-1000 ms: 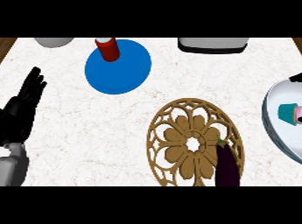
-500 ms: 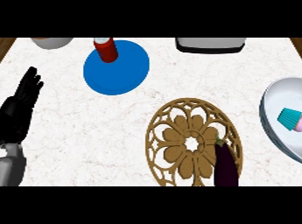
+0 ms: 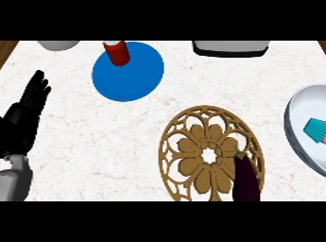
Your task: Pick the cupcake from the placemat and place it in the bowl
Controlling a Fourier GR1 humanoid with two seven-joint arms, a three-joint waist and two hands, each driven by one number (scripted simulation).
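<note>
We look down on a pale marbled counter (image 3: pixel 74 142) with dark wood at its far corners. Taking the brown openwork placemat (image 3: pixel 207 153) as our landmark: the cupcake (image 3: pixel 321 131) lies on its side in the grey bowl (image 3: pixel 304 116) to its right, well off the mat. A dark aubergine (image 3: pixel 244 179) rests on the mat's near right edge. Beyond it sits a blue plate (image 3: pixel 130 75) with a red cylinder (image 3: pixel 116 52). Far left, our left hand (image 3: pixel 22 118) rests, fingers straight and holding nothing.

Marble counter (image 3: pixel 193 85) with placemat (image 3: pixel 210 153), bowl (image 3: pixel 308 106), plate (image 3: pixel 128 72)
</note>
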